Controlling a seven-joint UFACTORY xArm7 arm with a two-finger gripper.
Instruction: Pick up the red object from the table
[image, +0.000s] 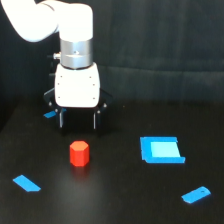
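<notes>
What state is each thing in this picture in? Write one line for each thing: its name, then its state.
gripper: open, empty, fingers pointing down, behind the red block.
red block: upright on the table, not gripped.
table: black, flat, carrying all the pieces.
blue square piece: lying flat.
small blue piece: lying flat at the exterior view's right.
blue strip: lying flat at the exterior view's left.
</notes>
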